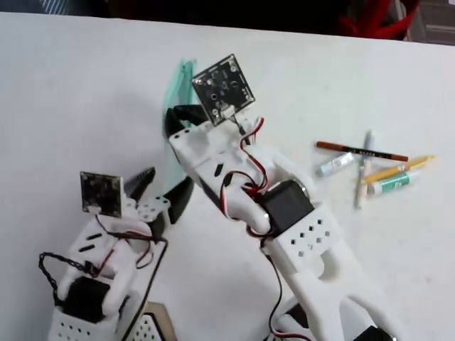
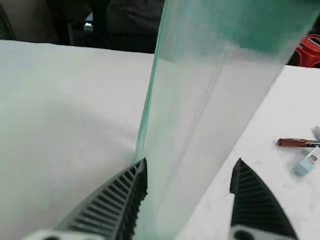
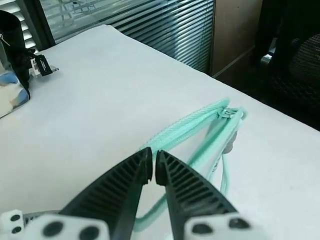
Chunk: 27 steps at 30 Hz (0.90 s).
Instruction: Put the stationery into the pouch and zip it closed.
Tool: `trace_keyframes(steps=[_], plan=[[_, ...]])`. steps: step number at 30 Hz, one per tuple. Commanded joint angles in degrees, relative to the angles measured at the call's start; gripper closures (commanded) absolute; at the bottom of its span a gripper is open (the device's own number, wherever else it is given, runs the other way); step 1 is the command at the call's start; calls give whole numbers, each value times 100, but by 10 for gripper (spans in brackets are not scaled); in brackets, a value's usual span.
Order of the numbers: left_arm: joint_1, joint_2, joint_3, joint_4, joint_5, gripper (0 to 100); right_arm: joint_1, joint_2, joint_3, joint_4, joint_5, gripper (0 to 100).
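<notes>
My left gripper (image 2: 190, 162) gaped empty astride the translucent mint-green zip pouch (image 2: 215, 90); my right gripper (image 3: 153, 152) pinched its rim. Opening it, I judged; next, the coloured pens (image 1: 365, 170).

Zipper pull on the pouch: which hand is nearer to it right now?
Right. The right hand is shut on the pouch along its zip edge, short of the zipper pull; the left hand straddles the pouch farther back, open.

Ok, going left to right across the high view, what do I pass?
Left arm's square black camera board → translucent mint-green pouch → right arm's square black camera board → scattered pens and tubes of stationery. The left gripper and right gripper overlap the pouch, so skipped.
</notes>
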Motion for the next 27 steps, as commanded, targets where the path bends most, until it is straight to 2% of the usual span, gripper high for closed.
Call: trace_keyframes(steps=[1,9,17,23,27], plan=[[163,-48,-422,-158,-255,734,-92,101,53,75,35,981],[224,-40,-290,-527,-457,736,-215,92,26,382,35,981],[110,-48,633,-1749,-466,737,-224,-312,53,980,79,981],[-4,-48,624,-1785,-475,842,-233,-752,62,980,88,981],[163,-48,747,-1785,-475,819,-409,-576,70,980,88,981]])
